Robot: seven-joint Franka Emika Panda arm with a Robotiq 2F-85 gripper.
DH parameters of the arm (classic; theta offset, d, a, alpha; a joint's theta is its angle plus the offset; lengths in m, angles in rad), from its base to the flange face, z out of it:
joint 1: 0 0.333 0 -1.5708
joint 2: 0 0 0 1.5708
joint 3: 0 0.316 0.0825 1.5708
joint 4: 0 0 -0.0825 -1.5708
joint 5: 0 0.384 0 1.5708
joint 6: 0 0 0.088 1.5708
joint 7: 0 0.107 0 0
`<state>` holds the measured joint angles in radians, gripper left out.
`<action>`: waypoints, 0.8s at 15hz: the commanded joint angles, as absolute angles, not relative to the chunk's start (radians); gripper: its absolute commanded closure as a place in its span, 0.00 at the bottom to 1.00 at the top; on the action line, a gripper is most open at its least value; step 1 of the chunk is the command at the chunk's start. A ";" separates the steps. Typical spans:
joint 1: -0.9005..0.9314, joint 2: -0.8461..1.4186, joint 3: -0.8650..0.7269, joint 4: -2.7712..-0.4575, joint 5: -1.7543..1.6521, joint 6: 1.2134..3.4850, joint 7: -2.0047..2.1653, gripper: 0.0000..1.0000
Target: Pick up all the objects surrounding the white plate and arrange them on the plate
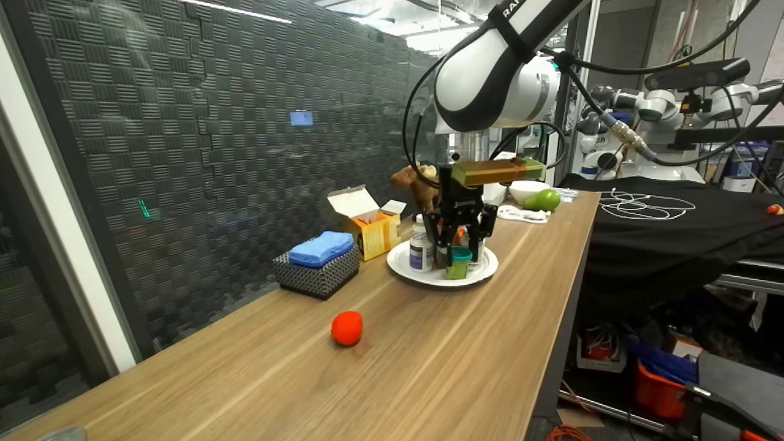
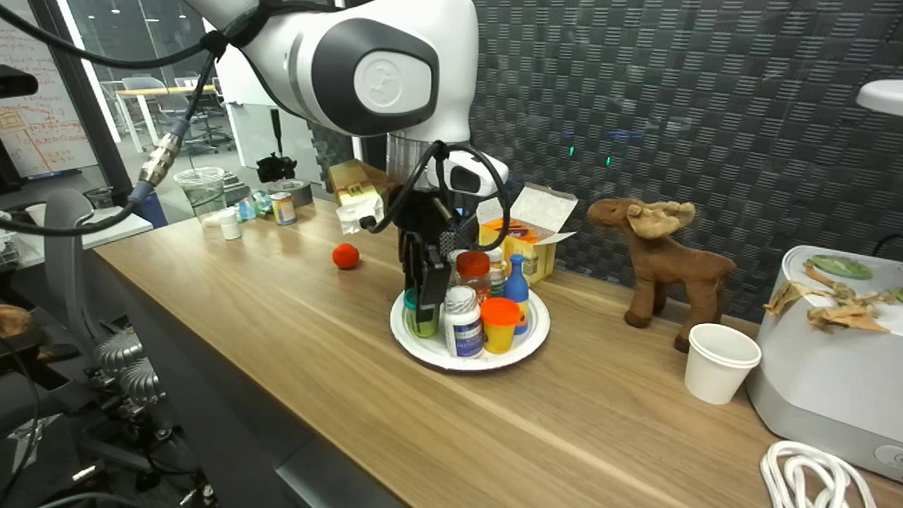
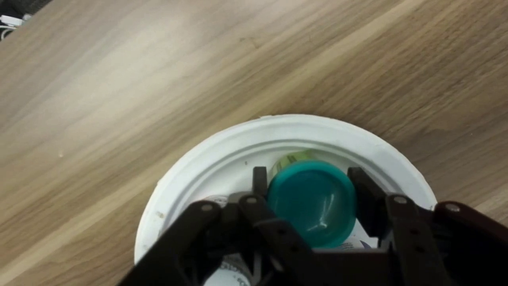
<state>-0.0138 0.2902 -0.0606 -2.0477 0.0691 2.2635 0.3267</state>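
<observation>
A gripper (image 3: 307,180) clasps a teal-lidded green tub (image 3: 312,206) inside the rim of the white plate (image 3: 297,129), which bears a red-lidded jar (image 2: 473,272), orange-lidded yellow tub (image 2: 499,326), blue bottle (image 2: 517,286) and white pill bottle (image 2: 463,324); off the plate, a red ball (image 1: 347,328) apparently awaits loading.

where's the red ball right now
In an exterior view, the red ball sits on the wooden table, left of the white plate and nearer the camera, in front of the dark patterned box.
</observation>
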 commanded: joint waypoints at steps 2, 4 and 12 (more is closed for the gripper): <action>0.015 0.277 -0.087 -2.051 -0.035 2.257 0.420 0.72; 0.022 0.267 -0.092 -2.058 -0.072 2.246 0.460 0.22; 0.052 0.197 -0.044 -2.040 -0.062 2.263 0.436 0.00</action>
